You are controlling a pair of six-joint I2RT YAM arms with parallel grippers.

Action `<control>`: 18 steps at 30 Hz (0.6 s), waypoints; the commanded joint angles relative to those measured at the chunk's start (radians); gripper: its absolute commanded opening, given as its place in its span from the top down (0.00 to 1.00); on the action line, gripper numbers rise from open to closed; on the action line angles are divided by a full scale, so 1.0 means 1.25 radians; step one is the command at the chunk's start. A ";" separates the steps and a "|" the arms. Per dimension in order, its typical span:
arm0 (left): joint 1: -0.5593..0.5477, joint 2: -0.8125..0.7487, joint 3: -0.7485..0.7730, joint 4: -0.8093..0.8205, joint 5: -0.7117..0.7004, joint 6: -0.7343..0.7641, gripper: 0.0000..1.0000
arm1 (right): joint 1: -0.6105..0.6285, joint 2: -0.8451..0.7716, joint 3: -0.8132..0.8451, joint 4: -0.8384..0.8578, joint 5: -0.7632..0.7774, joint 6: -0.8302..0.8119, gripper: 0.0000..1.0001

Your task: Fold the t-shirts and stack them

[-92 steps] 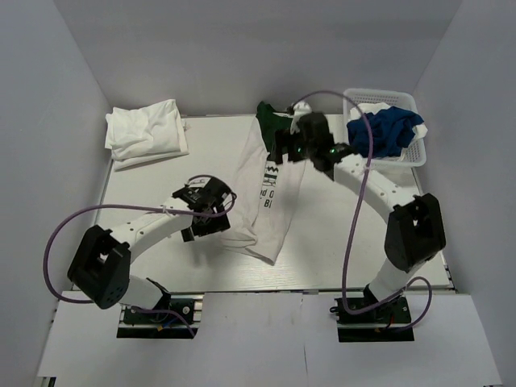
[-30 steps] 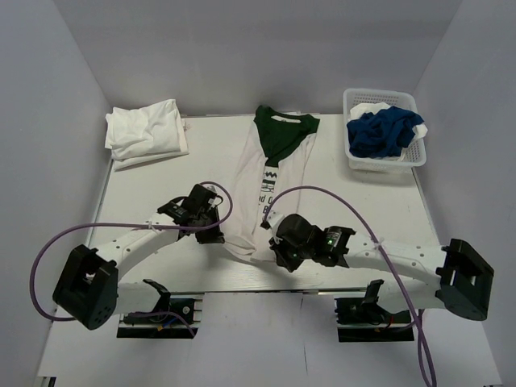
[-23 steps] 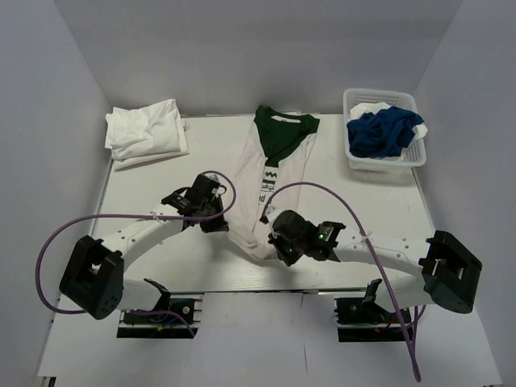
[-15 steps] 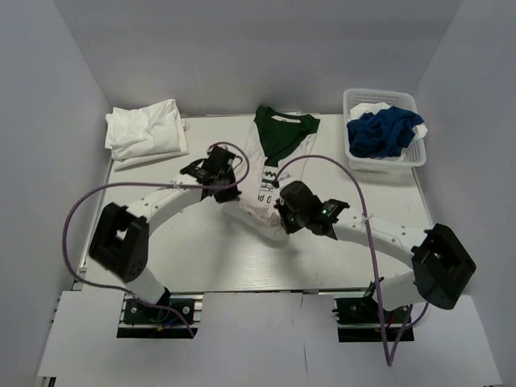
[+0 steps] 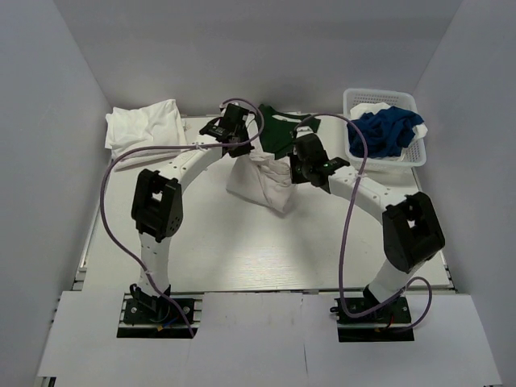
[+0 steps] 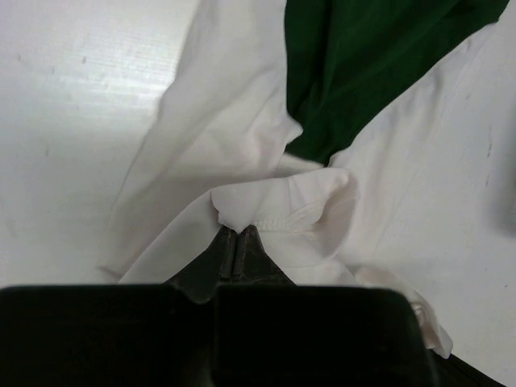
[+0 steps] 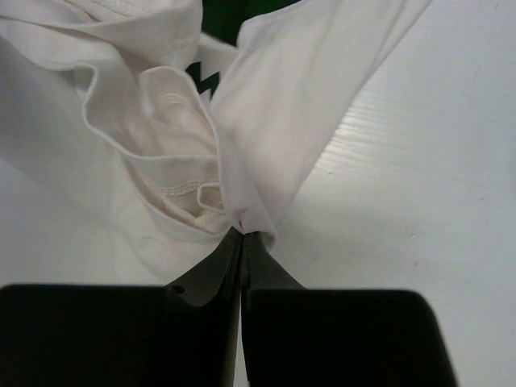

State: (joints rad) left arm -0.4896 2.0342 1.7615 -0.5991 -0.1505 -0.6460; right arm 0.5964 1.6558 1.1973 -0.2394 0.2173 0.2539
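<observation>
Both arms are stretched way out over the far middle of the table [image 5: 201,234], and each one has a bit of the white t-shirt [image 5: 262,184] pinched. The left gripper [image 5: 239,150] has its jaws squeezed right together on a stitched hem, which curls up just past the tips in its wrist view. Same deal with the right gripper [image 5: 300,171]: jaws closed tight on a fold of the same white cloth, with a loose pocket of fabric bunched just beyond. From above, the arm heads cover both pinch points, so only the wrist views show the grip.

The shirt is bunched up between the two grippers, with its near end sagging toward the arm bases. Honestly can't tell whether that end rests on the table or hangs just off it. The lettering is lost in the folds. All I can make out is a scrap of dark zigzag print [image 7: 203,79].

The dark green top of the same shirt [image 5: 280,134] lies at the far end, partly covered by the arms.

In the far left corner is a white pile [image 5: 147,131] of folded cloth, and I can't count the layers. Far right is a mesh basket [image 5: 380,91] with the royal blue t-shirt [image 5: 387,129] heaped in it. Whatever's underneath is hidden.
</observation>
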 commanded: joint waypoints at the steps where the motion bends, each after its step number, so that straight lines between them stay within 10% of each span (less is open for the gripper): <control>1: 0.014 0.030 0.079 0.015 0.022 0.057 1.00 | -0.036 0.041 0.073 0.026 -0.008 -0.031 1.00; 18: 0.036 0.228 0.250 0.122 0.095 0.103 1.00 | -0.149 0.301 0.219 0.183 -0.069 -0.197 1.00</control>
State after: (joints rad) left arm -0.4530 2.3337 2.0171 -0.4896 -0.0475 -0.5266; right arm 0.4301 2.0033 1.4067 -0.1352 0.1459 0.0746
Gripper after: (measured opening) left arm 0.019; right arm 0.016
